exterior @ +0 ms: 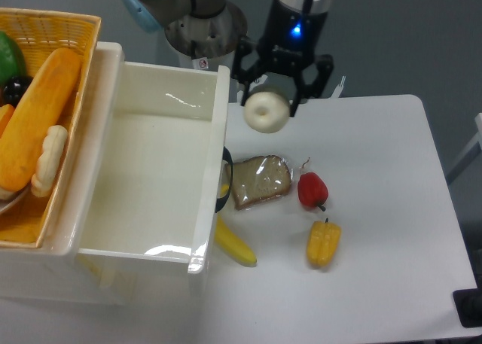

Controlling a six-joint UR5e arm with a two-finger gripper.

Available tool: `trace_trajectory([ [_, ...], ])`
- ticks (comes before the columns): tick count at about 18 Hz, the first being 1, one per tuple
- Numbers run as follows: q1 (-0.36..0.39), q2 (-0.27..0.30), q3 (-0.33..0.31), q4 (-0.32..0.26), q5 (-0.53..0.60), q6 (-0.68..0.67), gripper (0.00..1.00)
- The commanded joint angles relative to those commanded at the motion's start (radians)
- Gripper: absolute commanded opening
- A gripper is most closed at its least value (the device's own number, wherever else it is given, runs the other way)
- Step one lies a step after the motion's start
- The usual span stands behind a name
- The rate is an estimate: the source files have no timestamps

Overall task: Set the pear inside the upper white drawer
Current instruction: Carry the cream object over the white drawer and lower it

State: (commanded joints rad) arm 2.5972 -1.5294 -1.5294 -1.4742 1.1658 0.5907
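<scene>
My gripper is shut on the pale cream pear and holds it in the air above the table, just right of the upper white drawer's front wall. The drawer is a large glossy white tray, pulled open, with nothing visible inside it. Its dark handle faces the table. The pear's dimpled end points toward the camera.
A bagged bread slice, a red pepper, a yellow pepper and a banana lie on the white table below and right of the gripper. A woven yellow basket with food stands left of the drawer.
</scene>
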Motion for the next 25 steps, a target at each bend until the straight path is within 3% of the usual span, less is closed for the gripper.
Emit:
trace_trajectory([
  [10, -0.089, -0.003, -0.008, -0.051, 0.0, -0.037, 0.56],
  [25, -0.195, -0.017, -0.083, -0.049, 0.006, -0.066, 0.57],
])
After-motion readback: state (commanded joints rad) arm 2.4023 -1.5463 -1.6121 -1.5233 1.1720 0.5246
